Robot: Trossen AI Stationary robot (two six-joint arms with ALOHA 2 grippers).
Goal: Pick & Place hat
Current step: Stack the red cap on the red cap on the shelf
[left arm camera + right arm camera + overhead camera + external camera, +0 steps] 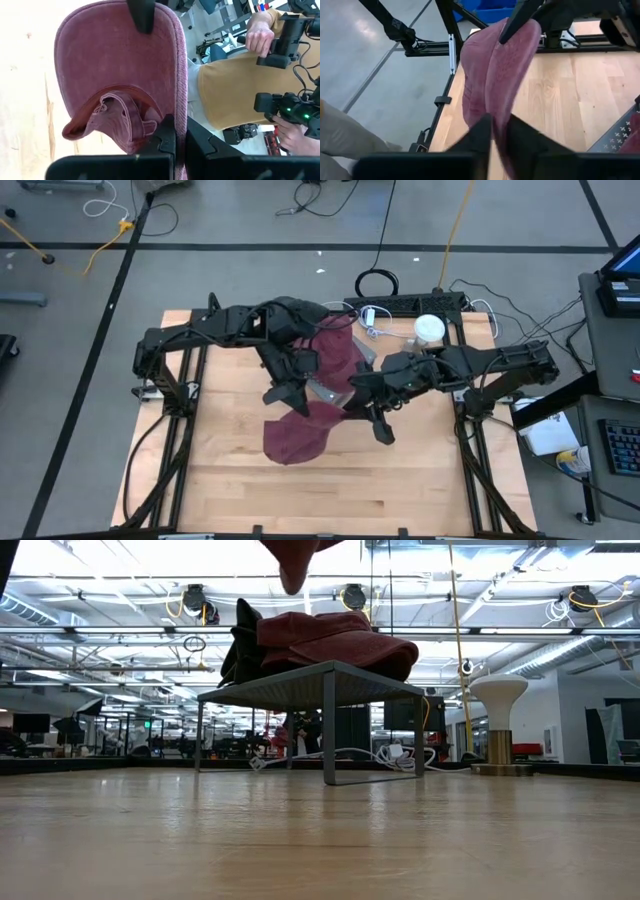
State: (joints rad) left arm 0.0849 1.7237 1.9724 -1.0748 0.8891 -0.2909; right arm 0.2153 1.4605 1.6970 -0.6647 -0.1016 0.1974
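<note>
Both tools are pinching the maroon corduroy cap (300,430) above the wooden table's (420,480) middle: left tool (176,131), right tool (498,125); uneven pulling risks slipping fabric.

My two arms: matte black jointed links. My left gripper (175,131) and right gripper (499,131) carry dark, angular, tapering fingers.

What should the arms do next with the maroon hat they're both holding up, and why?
Probably carry the maroon hat a little toward the grey stand and lower it. Both the left gripper and the right gripper are shut on its edge, it hangs above the wood, and another maroon hat already lies on the stand.
</note>
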